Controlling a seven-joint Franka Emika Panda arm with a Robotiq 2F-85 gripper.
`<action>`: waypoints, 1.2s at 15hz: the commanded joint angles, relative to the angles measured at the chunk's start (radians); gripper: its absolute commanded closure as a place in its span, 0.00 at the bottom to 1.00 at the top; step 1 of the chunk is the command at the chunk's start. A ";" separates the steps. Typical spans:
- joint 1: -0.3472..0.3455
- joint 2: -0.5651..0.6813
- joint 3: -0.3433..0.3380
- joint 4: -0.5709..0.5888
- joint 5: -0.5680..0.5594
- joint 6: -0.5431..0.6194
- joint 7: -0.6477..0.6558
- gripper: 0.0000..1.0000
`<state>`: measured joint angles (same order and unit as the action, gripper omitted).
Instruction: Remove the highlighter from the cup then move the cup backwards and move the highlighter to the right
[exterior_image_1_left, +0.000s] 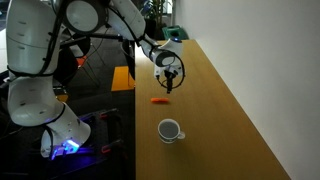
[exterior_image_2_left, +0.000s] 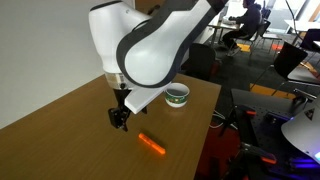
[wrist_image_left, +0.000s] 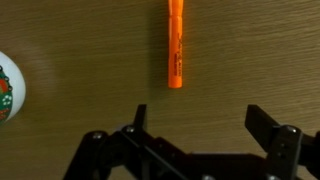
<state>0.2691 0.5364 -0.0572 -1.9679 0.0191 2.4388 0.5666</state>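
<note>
Office, wooden tabletop (exterior_image_1_left: 220, 120). Highlighter (wrist_image_left: 175, 45) lies flat, upper centre of wrist view: looks light, rigid, probably rolls; pinch mid-barrel. Claw (wrist_image_left: 200, 120) spread apart, empty.

Glossy white arm (exterior_image_2_left: 150, 45) with bulbous rounded joints, dark seams; black angular pincer (wrist_image_left: 197, 118)

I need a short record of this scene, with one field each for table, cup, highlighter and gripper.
table: brown wood
cup: upright on the table
highlighter: orange, lying flat on the table, outside the cup and apart from it
gripper: open, empty, above the table, close to the highlighter but not touching it
</note>
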 joint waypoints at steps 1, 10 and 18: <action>-0.017 -0.132 -0.011 -0.119 0.016 0.025 0.070 0.00; -0.107 -0.376 -0.032 -0.397 0.038 0.127 0.343 0.00; -0.217 -0.483 -0.049 -0.561 0.039 0.246 0.543 0.00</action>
<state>0.0897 0.1145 -0.1038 -2.4603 0.0412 2.6394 1.0606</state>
